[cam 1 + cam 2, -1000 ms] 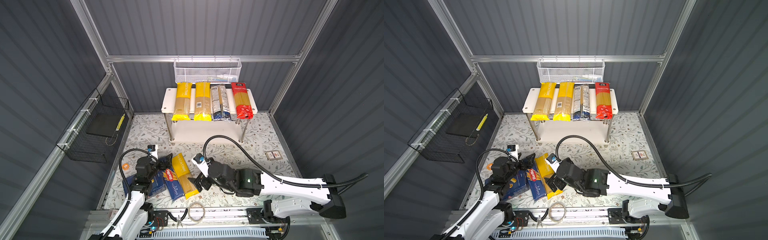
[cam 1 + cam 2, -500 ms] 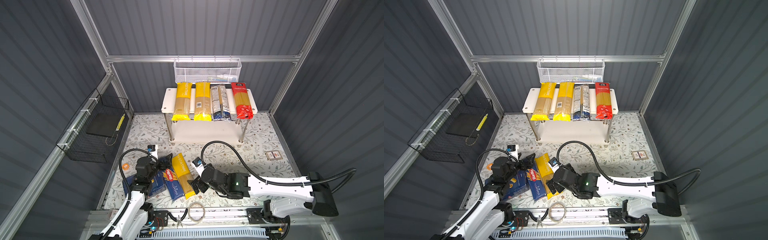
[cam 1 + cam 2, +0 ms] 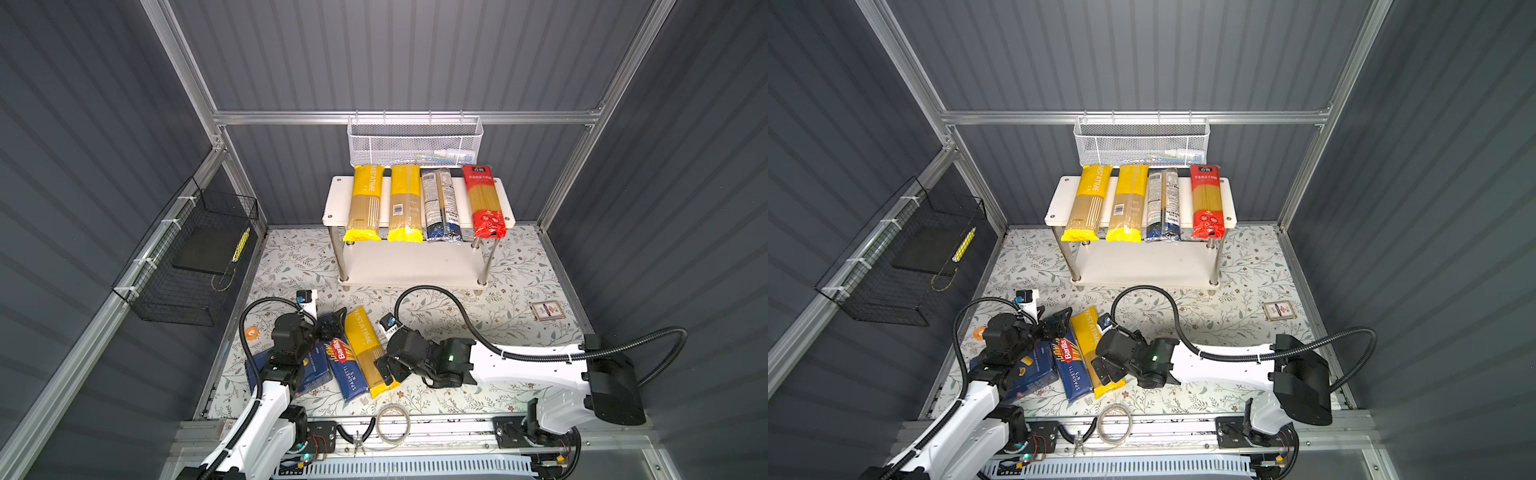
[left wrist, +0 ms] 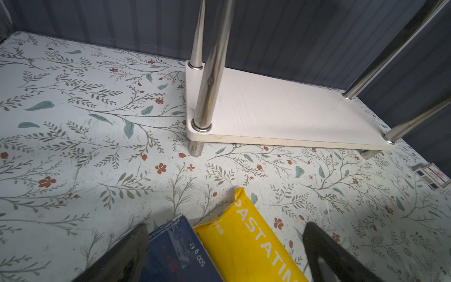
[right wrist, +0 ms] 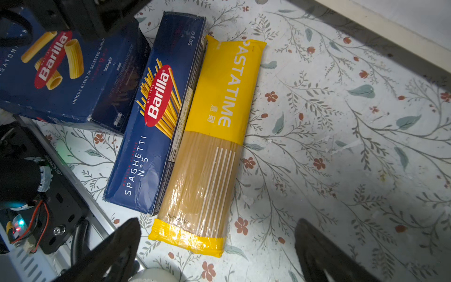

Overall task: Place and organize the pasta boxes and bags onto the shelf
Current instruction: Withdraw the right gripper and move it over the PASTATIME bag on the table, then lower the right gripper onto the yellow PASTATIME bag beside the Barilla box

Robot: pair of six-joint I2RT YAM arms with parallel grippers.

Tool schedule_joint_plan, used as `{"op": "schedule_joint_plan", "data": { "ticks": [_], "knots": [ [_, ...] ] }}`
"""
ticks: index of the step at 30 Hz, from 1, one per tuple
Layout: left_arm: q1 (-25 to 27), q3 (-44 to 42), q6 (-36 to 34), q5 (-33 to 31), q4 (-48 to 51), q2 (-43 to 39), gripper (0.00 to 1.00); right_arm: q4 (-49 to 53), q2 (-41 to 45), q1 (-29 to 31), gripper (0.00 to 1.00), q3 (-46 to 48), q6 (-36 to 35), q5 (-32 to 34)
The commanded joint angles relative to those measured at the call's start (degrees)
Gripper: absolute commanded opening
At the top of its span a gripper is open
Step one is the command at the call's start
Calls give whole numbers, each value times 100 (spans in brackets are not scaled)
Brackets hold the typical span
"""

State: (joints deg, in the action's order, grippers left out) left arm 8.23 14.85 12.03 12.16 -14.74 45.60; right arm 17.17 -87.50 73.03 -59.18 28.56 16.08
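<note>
Hovering spread wide over the yellow bag (image 3: 365, 353), the right gripper (image 5: 217, 234) grasps nothing; that bag lies near the counter's (image 3: 457, 316) front edge against the spaghetti box (image 3: 345, 372), wide box (image 5: 68, 73) alongside. The left gripper (image 4: 225, 227) is released too. Four bags (image 3: 440, 203) lie on the shelf's (image 3: 336, 199) top board.

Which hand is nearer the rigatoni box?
Left. The left hand hangs at the far end of the rigatoni box; the right hand is over the near end of the yellow bag, with the spaghetti box between.
</note>
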Motion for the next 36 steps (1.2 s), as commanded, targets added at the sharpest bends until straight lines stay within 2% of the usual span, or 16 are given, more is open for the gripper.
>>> {"op": "schedule_joint_plan", "data": {
  "ticks": [1,5,11,16,23,26,36],
  "knots": [
    [22,25,296,199,196,-189,99,283,-239,-48,99,-266,128,-78],
    [21,-79,663,-401,878,-832,100,362,-646,-53,99,-497,358,-264],
    [12,-445,806,-524,883,-1620,100,426,-1035,-124,99,-665,601,-333],
    [11,-527,800,-345,613,-1460,100,327,-1237,-282,99,-674,721,-523],
    [12,-431,748,-123,311,-869,100,161,-1553,-303,99,-856,495,-865],
    [12,-439,740,-78,288,-850,100,41,-1669,-299,99,-923,408,-1027],
    [12,-479,734,-43,270,-931,100,92,-1831,-315,99,-1048,294,-954]
  ]
}}
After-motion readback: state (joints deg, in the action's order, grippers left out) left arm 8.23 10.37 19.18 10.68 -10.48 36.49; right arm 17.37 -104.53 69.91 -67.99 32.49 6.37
